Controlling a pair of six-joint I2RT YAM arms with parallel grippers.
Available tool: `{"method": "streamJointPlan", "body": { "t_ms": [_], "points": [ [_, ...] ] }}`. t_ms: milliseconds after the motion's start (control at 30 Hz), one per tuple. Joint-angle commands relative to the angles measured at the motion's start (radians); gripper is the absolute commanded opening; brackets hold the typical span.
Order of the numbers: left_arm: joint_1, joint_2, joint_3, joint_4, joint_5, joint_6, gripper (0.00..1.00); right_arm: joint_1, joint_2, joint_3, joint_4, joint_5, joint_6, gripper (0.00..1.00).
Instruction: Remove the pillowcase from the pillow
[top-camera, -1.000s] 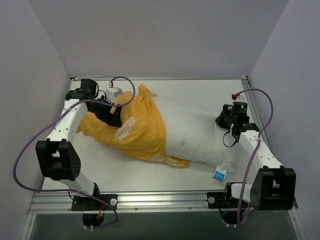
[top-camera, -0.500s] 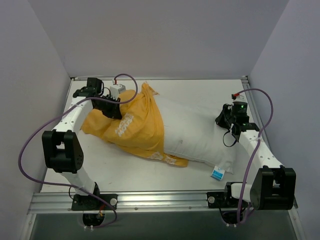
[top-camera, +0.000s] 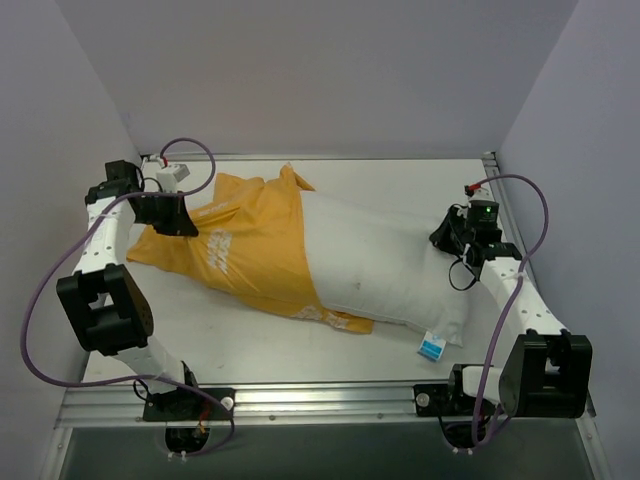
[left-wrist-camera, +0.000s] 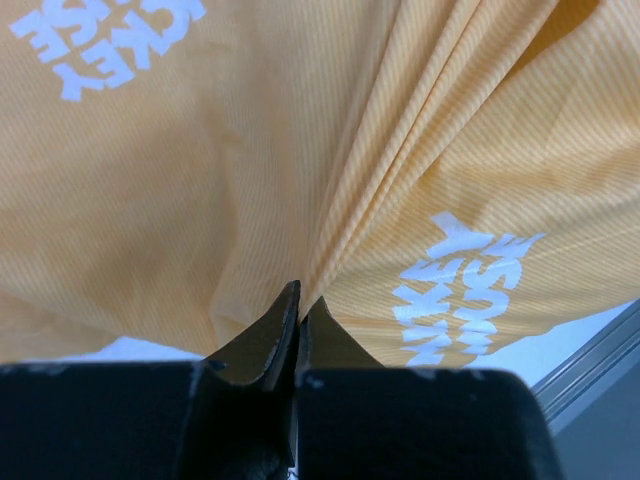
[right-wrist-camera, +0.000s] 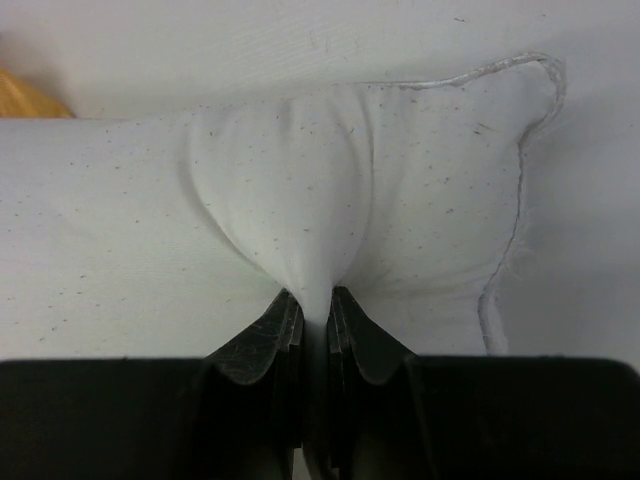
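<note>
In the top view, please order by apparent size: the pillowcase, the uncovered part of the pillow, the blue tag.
1-2. pillowcase and uncovered part of the pillow: close in size, the pillowcase perhaps slightly larger; I would not rank them firmly.
3. tag: clearly smallest.

A white table (top-camera: 380, 185) fills the middle of the top view, boxed in on 3 sides by plain, pale grey-lilac walls. The back wall (top-camera: 320, 70) spans the upper part of the frame, the left wall (top-camera: 50, 150) slants down the left edge, and the right wall (top-camera: 590, 150) slants down the right edge. A thin metal strip (top-camera: 400, 157) runs along the table's far edge. A broader aluminium rail (top-camera: 320, 400) crosses the lower part of the frame, with a dark grey-green band (top-camera: 320, 450) below it. The light is even and soft, the shadows faint.
</note>
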Motion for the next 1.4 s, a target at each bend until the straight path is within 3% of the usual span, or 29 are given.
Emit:
{"method": "streamJointPlan", "body": {
  "t_ms": [0,233,400,567,733,800,833,867,900,1067,1200,1367],
  "points": [
    [0.095,-0.036,0.075,0.018,-0.199,0.080,0.02,-0.064,0.019,0.045,-0.053,0.137,-0.042,0.00],
    [0.100,-0.107,0.097,0.167,-0.641,0.117,0.02,-0.127,0.009,0.076,-0.053,0.134,-0.042,0.00],
    [0.077,-0.188,0.099,0.144,-0.526,0.152,0.02,-0.118,0.023,0.096,-0.042,0.098,-0.040,0.00],
    [0.066,-0.162,0.052,0.215,-0.650,0.125,0.02,-0.112,0.009,0.132,-0.087,0.145,-0.062,0.00],
    [0.036,-0.176,0.082,0.143,-0.464,0.100,0.02,-0.012,0.012,0.178,-0.070,0.094,-0.100,0.00],
    [-0.027,-0.188,0.042,0.153,-0.454,0.088,0.02,0.137,0.028,0.238,-0.113,0.198,-0.157,0.15],
    [-0.044,-0.190,0.025,0.161,-0.453,0.074,0.02,0.178,0.034,0.260,-0.134,0.237,-0.175,0.27],
    [-0.069,-0.191,0.013,0.181,-0.454,0.066,0.02,0.210,0.048,0.304,-0.179,0.275,-0.195,0.47],
    [-0.075,-0.191,0.002,0.190,-0.453,0.060,0.02,0.253,0.052,0.324,-0.197,0.295,-0.204,0.54],
    [-0.078,-0.176,-0.001,0.211,-0.466,0.037,0.02,0.309,0.031,0.441,-0.326,0.378,-0.237,0.99],
    [-0.078,-0.164,0.019,0.213,-0.471,0.039,0.02,0.437,0.023,0.513,-0.368,0.291,-0.336,1.00],
    [-0.076,-0.159,0.034,0.212,-0.471,0.031,0.02,0.799,0.065,0.513,-0.427,0.196,-0.562,1.00]
  ]
}}
